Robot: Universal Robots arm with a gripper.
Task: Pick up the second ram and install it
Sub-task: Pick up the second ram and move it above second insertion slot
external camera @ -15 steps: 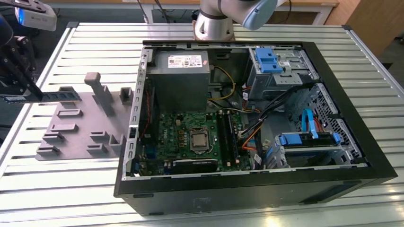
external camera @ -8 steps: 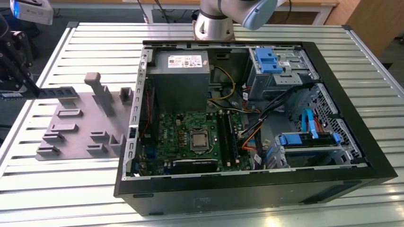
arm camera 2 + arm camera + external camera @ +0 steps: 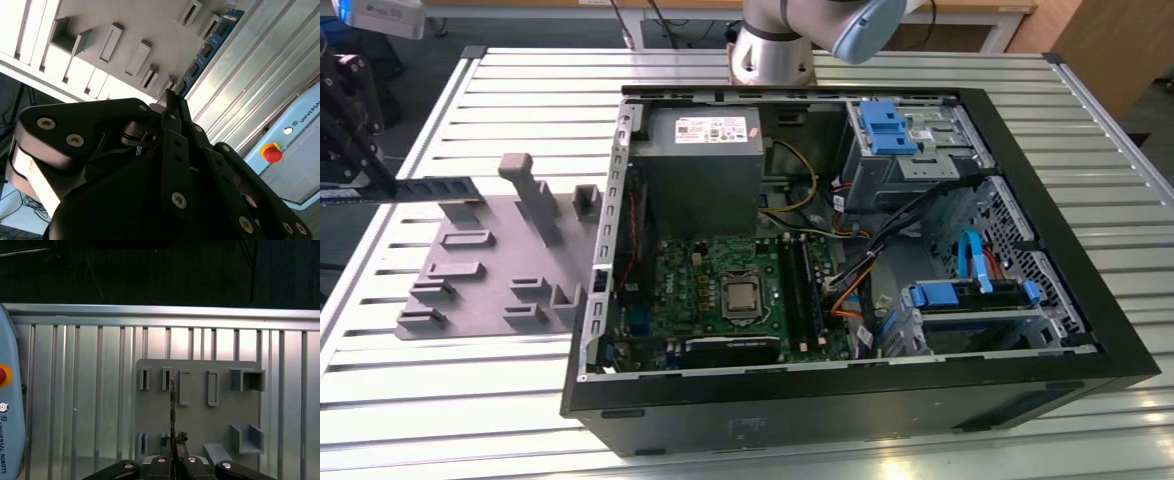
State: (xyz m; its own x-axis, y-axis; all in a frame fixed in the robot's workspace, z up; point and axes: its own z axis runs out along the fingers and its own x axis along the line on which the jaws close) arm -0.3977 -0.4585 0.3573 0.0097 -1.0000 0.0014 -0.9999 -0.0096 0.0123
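My gripper (image 3: 376,190) is at the exterior view's left, above the table beside the grey tray (image 3: 480,270). It is shut on the second ram (image 3: 443,188), a slim dark stick that juts out level over the tray's upright blocks. In the second wrist view the black fingers (image 3: 172,112) clamp one end of the blue-green ram (image 3: 202,55), which hangs clear of the tray (image 3: 125,20). The first wrist view shows the ram (image 3: 172,405) edge-on over the tray (image 3: 200,415). The black memory slots (image 3: 801,290) lie on the motherboard inside the open computer case (image 3: 854,400).
The case holds a grey power supply (image 3: 700,150), blue drive brackets (image 3: 887,125) and loose cables (image 3: 881,250). The arm's base (image 3: 774,50) stands behind the case. A pale blue box with a red button (image 3: 271,153) lies on the slatted metal table (image 3: 454,400).
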